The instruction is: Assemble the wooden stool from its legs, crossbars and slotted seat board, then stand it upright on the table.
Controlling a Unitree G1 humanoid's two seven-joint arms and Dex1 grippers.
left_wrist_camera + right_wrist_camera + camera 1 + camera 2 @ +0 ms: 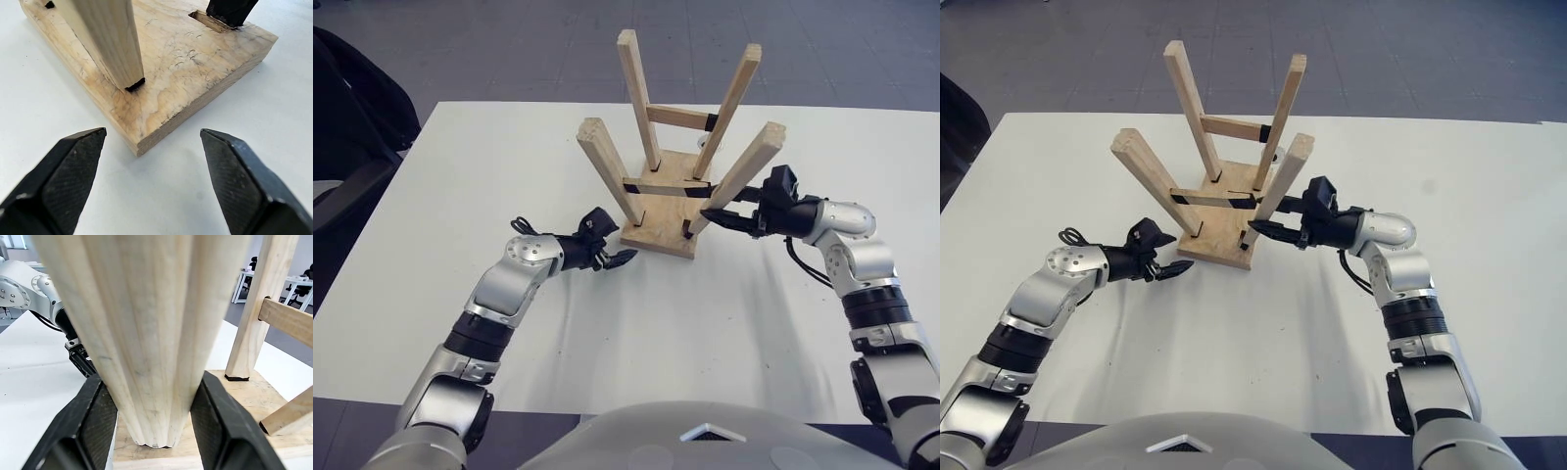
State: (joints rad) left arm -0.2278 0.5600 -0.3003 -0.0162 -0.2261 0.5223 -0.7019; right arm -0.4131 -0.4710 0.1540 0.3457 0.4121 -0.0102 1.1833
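- Stool (671,166) sits upside down on the white table (460,196), with the seat board (664,233) flat on the table and four legs pointing up.
- Right gripper (713,212) is clamped on the near-right leg (744,171), low down, just above where it meets the seat board. One finger is on each side of the leg, and the pads (100,418) press against the wood.
- That leg leans up and out to the right. Its foot end sits at the board slot right below the fingertips.
- Left gripper (619,259) has its fingers spread wide and holds nothing.
- The near corner of the seat board lies straight ahead of the left gripper, between the lines of its two fingertips (83,152). It is close but not touching, with bare table showing in the gap.
- Near-left leg (612,171) rises from its slot just beyond that corner, past the left gripper.
- Near crossbar (666,188) is fixed to the near-left leg but not yet to the near-right leg, above and between both grippers.
- Far crossbar (677,117) joins the two far legs (638,98), beyond both grippers.
- The grippers flank the near edge of the board, well apart from each other.
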